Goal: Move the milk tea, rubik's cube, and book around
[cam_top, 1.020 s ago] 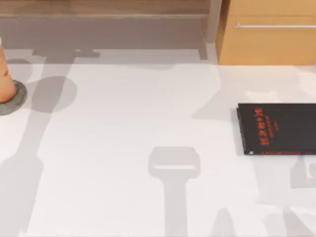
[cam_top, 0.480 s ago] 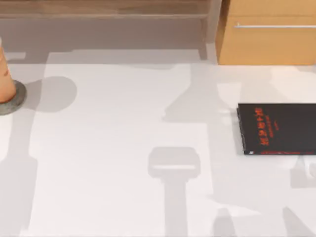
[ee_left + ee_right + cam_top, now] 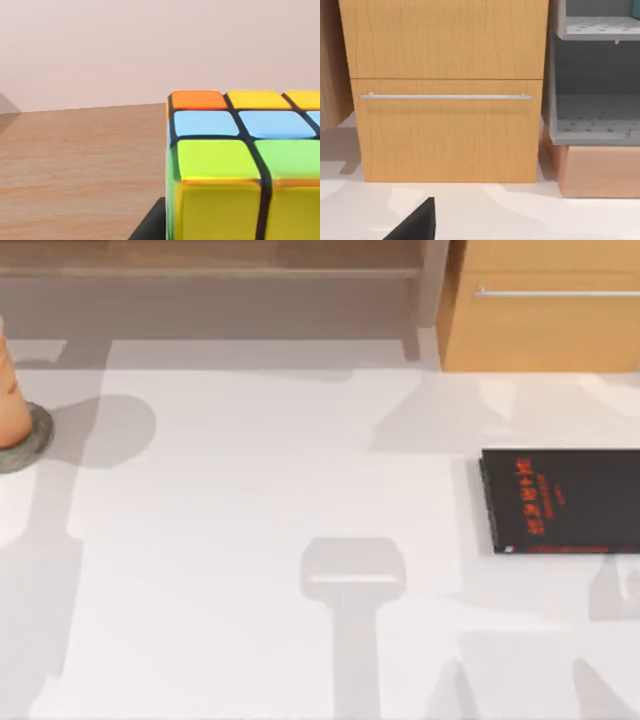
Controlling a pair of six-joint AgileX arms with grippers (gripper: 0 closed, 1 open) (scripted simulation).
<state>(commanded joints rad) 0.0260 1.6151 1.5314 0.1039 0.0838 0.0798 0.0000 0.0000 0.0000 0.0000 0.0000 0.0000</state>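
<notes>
White counter with wooden drawers behind is what you work on. You cannot tell how either gripper stands. Very close before the left wrist camera sits the rubik's cube, above a wooden surface. Farther out, the milk tea stands on a grey disc at the counter's left edge, and a thin black book lies at the right. If your grip on the cube is loose, it may slip; a wide swing could tip the cup.
</notes>
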